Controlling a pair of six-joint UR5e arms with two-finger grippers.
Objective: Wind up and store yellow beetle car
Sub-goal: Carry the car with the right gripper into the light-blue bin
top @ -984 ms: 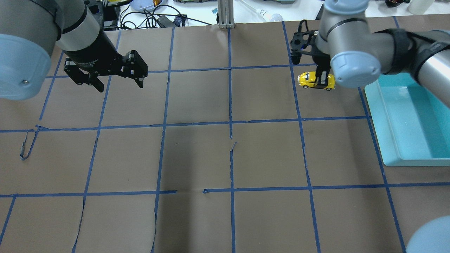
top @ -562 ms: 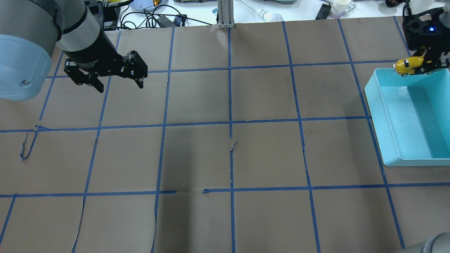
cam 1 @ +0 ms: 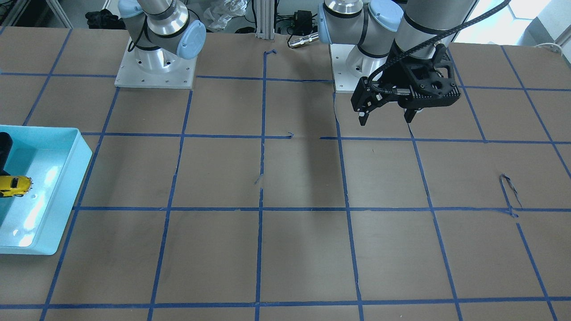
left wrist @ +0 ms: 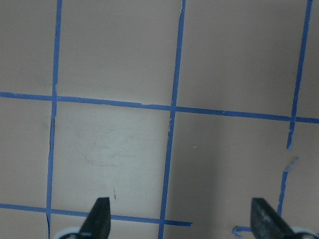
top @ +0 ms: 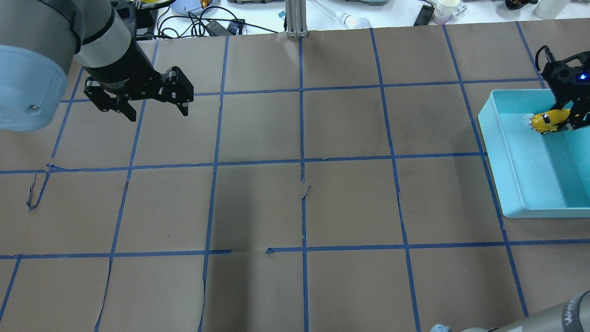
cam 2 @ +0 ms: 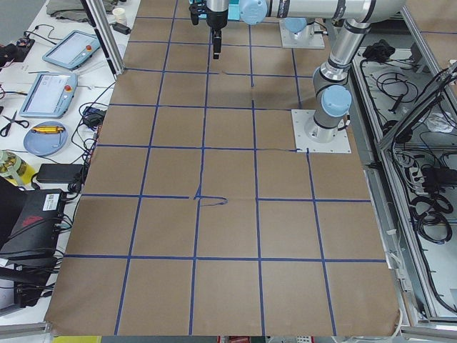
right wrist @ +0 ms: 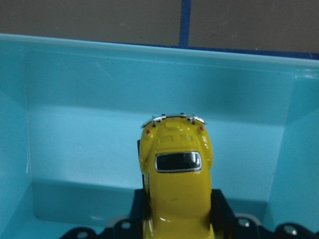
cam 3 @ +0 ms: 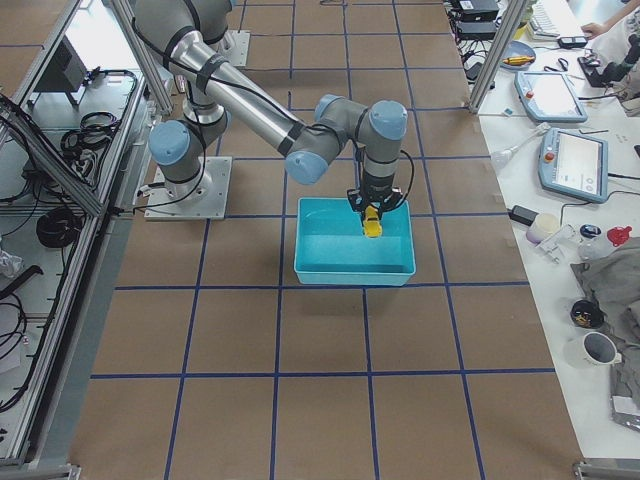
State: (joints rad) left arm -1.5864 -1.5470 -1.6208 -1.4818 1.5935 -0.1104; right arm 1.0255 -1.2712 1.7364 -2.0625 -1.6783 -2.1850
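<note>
The yellow beetle car [top: 546, 122] is held in my right gripper [top: 560, 123], which is shut on it over the far end of the teal bin [top: 489, 133]. In the right wrist view the car [right wrist: 177, 184] sits between the gripper's [right wrist: 179, 219] black fingers with its rear bumper towards the bin's wall [right wrist: 99, 79]. It also shows in the front view [cam 1: 14, 186] and the right side view [cam 3: 371, 222]. I cannot tell whether it touches the bin's floor. My left gripper [top: 158, 113] is open and empty above the table's far left.
The teal bin [cam 1: 82, 156] stands at the table's right edge. Brown paper with blue tape lines [top: 302, 161] covers the table. A loose tape loop [top: 34, 191] lies at the left. Cables and devices [top: 203, 23] lie beyond the far edge.
My right gripper carried the car from the table's far middle-right to the bin, then lower and nearer inside it. The left arm has not moved.
</note>
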